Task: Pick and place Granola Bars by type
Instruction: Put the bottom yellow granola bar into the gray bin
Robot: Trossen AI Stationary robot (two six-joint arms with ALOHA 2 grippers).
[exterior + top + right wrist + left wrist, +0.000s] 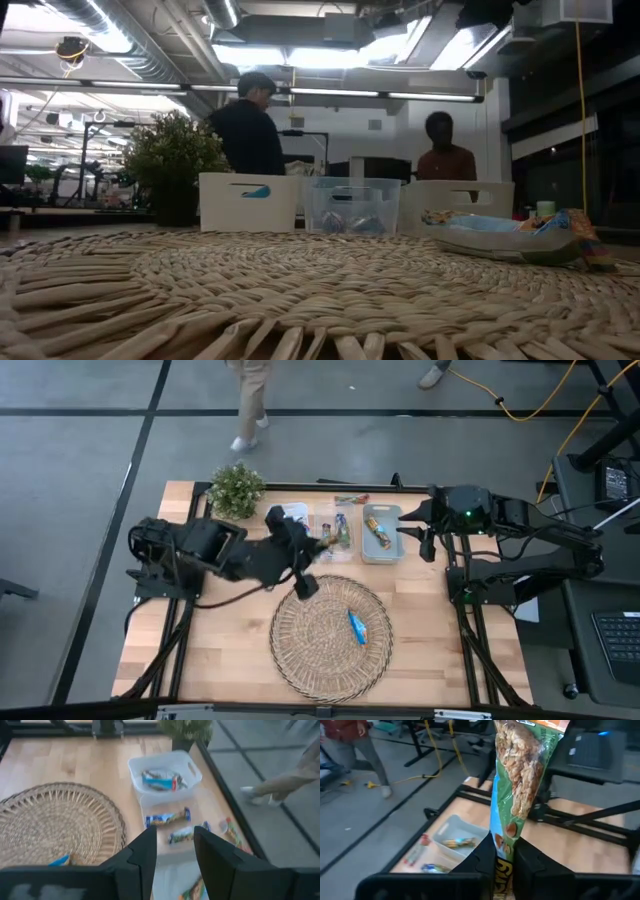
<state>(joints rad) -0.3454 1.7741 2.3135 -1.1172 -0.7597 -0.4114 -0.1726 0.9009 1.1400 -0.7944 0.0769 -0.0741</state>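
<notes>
The whole light wooden table is taken in from directly overhead by the high view, with grey floor seen around it. The low view is set at table-top height, very near the round woven wicker tray, and is faced level across it toward three rectangular plastic bins and the room behind. The left wrist view is carried above the table and is angled down past a green-wrapped granola bar held close to the lens. The right wrist view is tilted down over the same bins and tray (both are shared with the overhead view).
</notes>
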